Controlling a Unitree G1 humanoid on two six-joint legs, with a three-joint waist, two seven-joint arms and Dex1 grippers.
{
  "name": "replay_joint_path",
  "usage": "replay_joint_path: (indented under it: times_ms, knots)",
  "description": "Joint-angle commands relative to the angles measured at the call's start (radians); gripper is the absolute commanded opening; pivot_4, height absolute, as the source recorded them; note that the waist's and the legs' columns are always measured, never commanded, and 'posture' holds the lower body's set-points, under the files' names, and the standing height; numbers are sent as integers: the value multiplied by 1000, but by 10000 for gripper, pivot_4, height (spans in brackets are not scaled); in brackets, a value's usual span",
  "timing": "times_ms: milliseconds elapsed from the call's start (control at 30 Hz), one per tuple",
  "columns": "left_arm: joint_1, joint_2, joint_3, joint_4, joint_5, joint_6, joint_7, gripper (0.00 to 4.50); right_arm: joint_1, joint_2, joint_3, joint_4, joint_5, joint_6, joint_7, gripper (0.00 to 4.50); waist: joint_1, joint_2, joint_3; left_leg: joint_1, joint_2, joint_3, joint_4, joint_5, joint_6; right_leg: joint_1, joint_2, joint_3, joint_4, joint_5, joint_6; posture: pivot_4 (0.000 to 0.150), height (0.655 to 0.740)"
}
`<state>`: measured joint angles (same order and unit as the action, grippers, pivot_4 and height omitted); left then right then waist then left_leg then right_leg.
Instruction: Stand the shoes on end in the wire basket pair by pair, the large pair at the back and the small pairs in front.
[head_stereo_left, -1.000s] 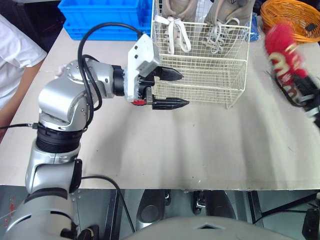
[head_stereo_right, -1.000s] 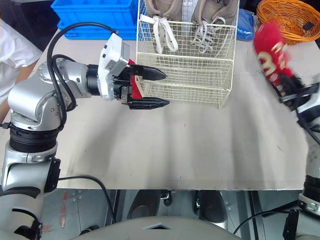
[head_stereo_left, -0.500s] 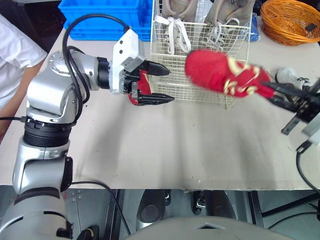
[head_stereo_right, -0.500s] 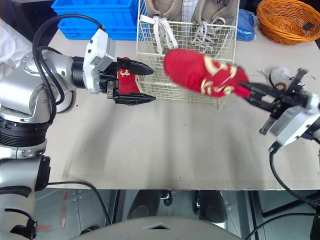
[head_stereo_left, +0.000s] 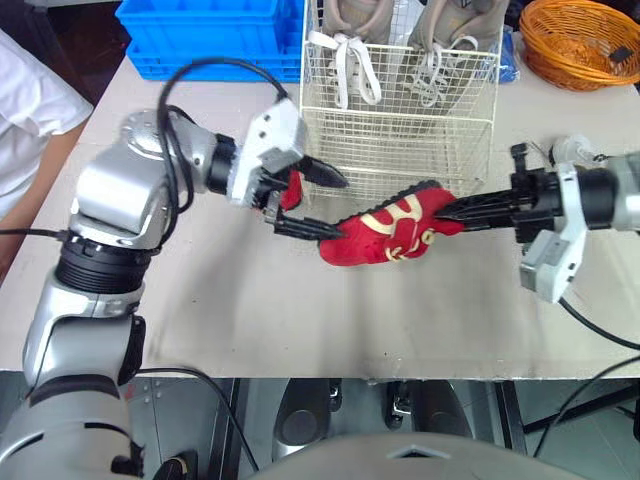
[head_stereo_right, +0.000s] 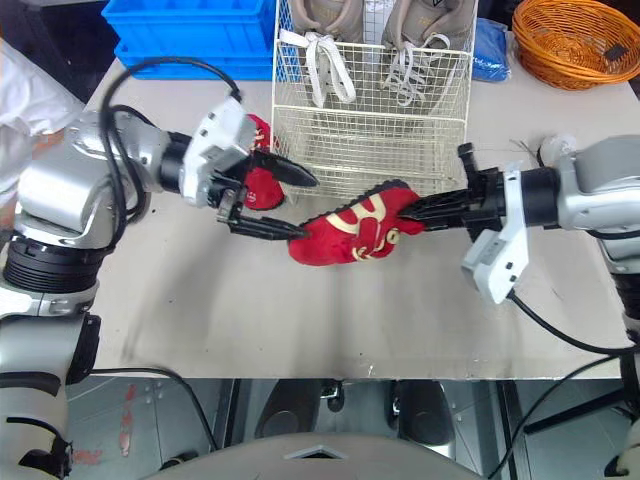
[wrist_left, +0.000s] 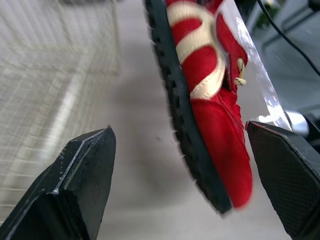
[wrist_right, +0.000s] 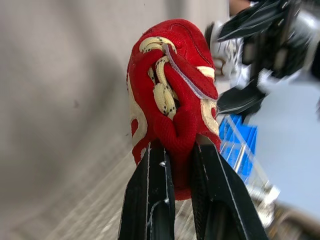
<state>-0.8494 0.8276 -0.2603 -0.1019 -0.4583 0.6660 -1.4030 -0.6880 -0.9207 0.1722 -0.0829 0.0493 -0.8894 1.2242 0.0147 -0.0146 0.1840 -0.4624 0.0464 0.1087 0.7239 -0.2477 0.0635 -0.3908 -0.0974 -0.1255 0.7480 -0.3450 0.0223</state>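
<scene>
My right gripper (head_stereo_left: 447, 211) is shut on the heel end of a small red shoe (head_stereo_left: 385, 237) with cream trim, holding it low over the table in front of the wire basket (head_stereo_left: 400, 150). The shoe's toe points at my left gripper (head_stereo_left: 327, 204), which is open with a finger on either side of the toe (wrist_left: 215, 100). Another red shoe (head_stereo_right: 262, 186) shows partly behind the left gripper, by the basket's front left corner. Two large beige shoes (head_stereo_left: 350, 25) stand on end at the back of the basket. In the right wrist view the fingers (wrist_right: 150, 195) pinch the shoe's collar.
A blue crate (head_stereo_left: 210, 35) sits behind the basket on the left and an orange wicker basket (head_stereo_left: 585, 40) at the back right. A person's white sleeve (head_stereo_left: 25, 110) is at the table's left edge. The table's front edge runs close below the arms.
The right gripper swung the red shoe from the right leftward over the table in front of the basket. The left gripper tilted towards it, and now the shoe's toe lies between its fingers.
</scene>
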Motion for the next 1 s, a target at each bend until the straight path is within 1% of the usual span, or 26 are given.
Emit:
replay_joint_path:
  times_ms: [33,167,267,300,333,367,433,500,533,567,600,633,667,700,733,767,800,833,933,967,1000]
  knots:
    - [-41,-12,-21,-3,24,4,-13,45000,-45,14,7,19,-23,-46,-40,111,0,0,0,0,0,0,0,0,0,0,0,0,0,0,0,1500,6860]
    - [-47,-39,-41,10,36,11,-13,45000,-58,27,19,35,-51,-65,-73,111,-2,0,0,0,0,0,0,0,0,0,0,0,0,0,0,1500,6860]
    - [-54,-47,-55,28,47,1,-33,37733,-61,31,19,44,-72,-75,-100,0,-2,0,0,0,0,0,0,0,0,0,0,0,0,0,0,1500,6860]
    - [-56,-50,-58,33,46,1,-43,32578,-61,33,17,48,-80,-78,-110,0,-2,0,0,0,0,0,0,0,0,0,0,0,0,0,0,1500,6860]
    - [-57,-51,-60,37,46,1,-51,28997,-62,33,16,52,-86,-81,-119,0,-2,0,0,0,0,0,0,0,0,0,0,0,0,0,0,1500,6860]
    - [-58,-54,-63,41,48,0,-58,23236,-62,32,15,57,-92,-86,-127,0,-2,0,0,0,0,0,0,0,0,0,0,0,0,0,0,1500,6860]
    - [-57,-57,-66,47,54,-5,-63,13836,-55,27,15,64,-96,-91,-140,0,-2,0,0,0,0,0,0,0,0,0,0,0,0,0,0,1500,6860]
    - [-52,-60,-62,48,58,-11,-66,6221,-39,17,14,64,-89,-87,-149,0,-2,0,0,0,0,0,0,0,0,0,0,0,0,0,0,1500,6860]
    - [-49,-62,-59,47,58,-12,-66,4591,-31,12,15,62,-81,-80,-151,7540,-2,0,0,0,0,0,0,0,0,0,0,0,0,0,0,1500,6860]
    - [-41,-67,-49,45,54,-16,-60,4582,-6,4,10,59,-52,-42,-150,10951,-2,0,0,0,0,0,0,0,0,0,0,0,0,0,0,1500,6860]
    - [-35,-69,-42,41,51,-18,-55,4582,11,-2,6,54,-30,-13,-150,16098,-1,0,0,0,0,0,0,0,0,0,0,0,0,0,0,1500,6860]
    - [-28,-73,-29,36,43,-18,-47,4581,38,-10,-1,41,5,39,-150,19906,0,0,0,0,0,0,0,0,0,0,0,0,0,0,0,1500,6860]
    - [-19,-79,-13,32,30,-9,-38,4581,72,-17,-18,22,45,133,-159,25543,0,0,0,0,0,0,0,0,0,0,0,0,0,0,0,1500,6860]
    - [-8,-85,6,27,17,-3,-28,4581,102,-27,-30,0,80,226,-163,29449,0,0,0,0,0,0,0,0,0,0,0,0,0,0,0,1500,6860]
    - [4,-94,30,19,-3,13,-10,4580,150,-47,-53,-33,139,356,-170,35063,-1,0,0,0,0,0,0,0,0,0,-1,0,0,0,0,1500,6860]
    - [15,-101,52,9,-20,23,4,4580,203,-72,-76,-71,207,488,-173,39283,0,0,0,0,0,0,0,0,0,0,-1,0,0,0,0,1500,6860]
    - [23,-105,66,0,-31,29,13,4579,240,-91,-94,-103,252,579,-174,44505,1,0,0,0,0,0,0,0,0,0,-1,0,0,0,0,1500,6860]
    - [30,-110,79,-7,-38,31,25,4579,277,-107,-114,-138,300,668,-176,45000,0,0,0,-1,0,-1,0,0,0,0,-1,-1,0,0,0,1500,6860]
    - [46,-147,115,-17,-58,45,92,4579,416,-136,-194,-317,639,1078,-294,45000,-1,0,0,-1,1,-2,0,0,0,1,-1,-1,0,0,-1,1500,6860]
    - [49,-161,120,-16,-58,43,109,4579,448,-143,-218,-374,772,1195,-345,45000,-2,0,0,0,1,-2,0,0,0,2,-1,-2,0,0,-1,1500,6860]
    - [51,-172,124,-16,-59,44,123,4579,465,-142,-239,-417,861,1269,-380,45000,-3,0,0,0,1,-3,0,0,0,3,-1,-2,0,0,-1,1500,6860]
